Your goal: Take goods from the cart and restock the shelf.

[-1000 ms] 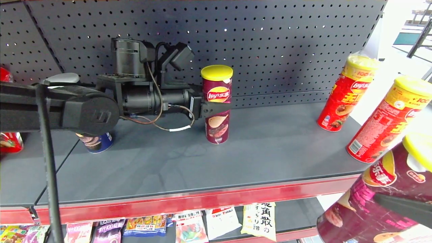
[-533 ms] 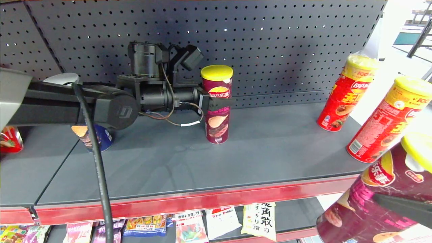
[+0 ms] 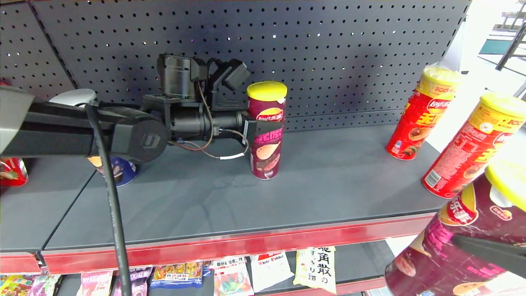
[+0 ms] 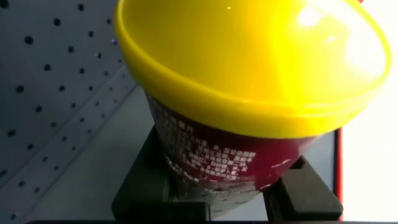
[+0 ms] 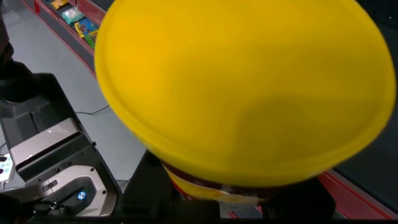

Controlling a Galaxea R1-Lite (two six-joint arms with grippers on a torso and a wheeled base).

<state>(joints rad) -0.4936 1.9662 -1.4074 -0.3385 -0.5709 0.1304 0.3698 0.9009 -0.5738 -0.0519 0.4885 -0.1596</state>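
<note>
You are grasping the maroon can (image 3: 266, 158) on the shelf (image 3: 328, 181). It is standing upright, and its base is sitting flat. Your left hand (image 3: 266, 126) is clamping it around the upper body, just under the yellow lid, well apart from the red cans (image 3: 423, 113). Your right hand (image 3: 485, 248) is holding a second maroon can (image 3: 452, 230) low, in front of the shelf edge.

The grey shelf (image 3: 328, 185) bears a maroon can (image 3: 267, 158) at its middle. A red can (image 3: 423, 115) and a nearer red can (image 3: 472, 148) stand at right, a blue can (image 3: 123, 172) at left.
</note>
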